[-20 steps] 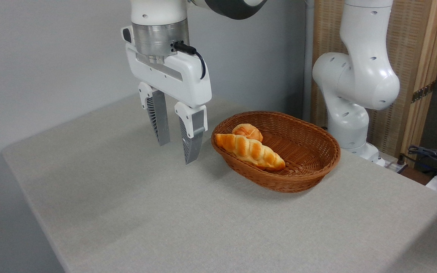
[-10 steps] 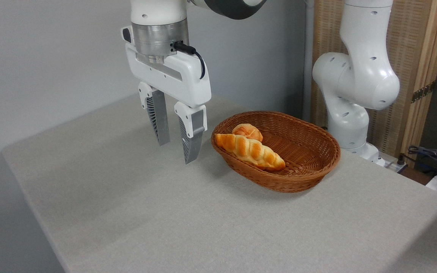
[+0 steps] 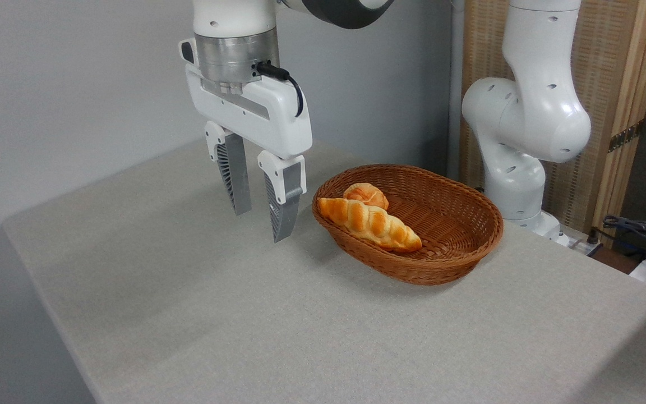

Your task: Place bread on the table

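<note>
The gripper (image 3: 259, 224) hangs vertical (fingers parted, holding nothing).

Partly hidden bread, cropped arm and counter

The bread (image 3: 365, 194) shows only its upper part; the twisted loaf (image 3: 369, 223) covers its lower front. The arm (image 3: 527, 112) runs out past the top edge, and its base sits behind the basket (image 3: 446, 255). The counter (image 3: 244, 314) is cut off along its near and right edges. Cables (image 3: 640, 230) at the far right are too small to tell apart.

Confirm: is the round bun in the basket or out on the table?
In. The bun sits inside the wicker basket, behind the twisted loaf. The gripper hangs open and empty beside the basket.
</note>
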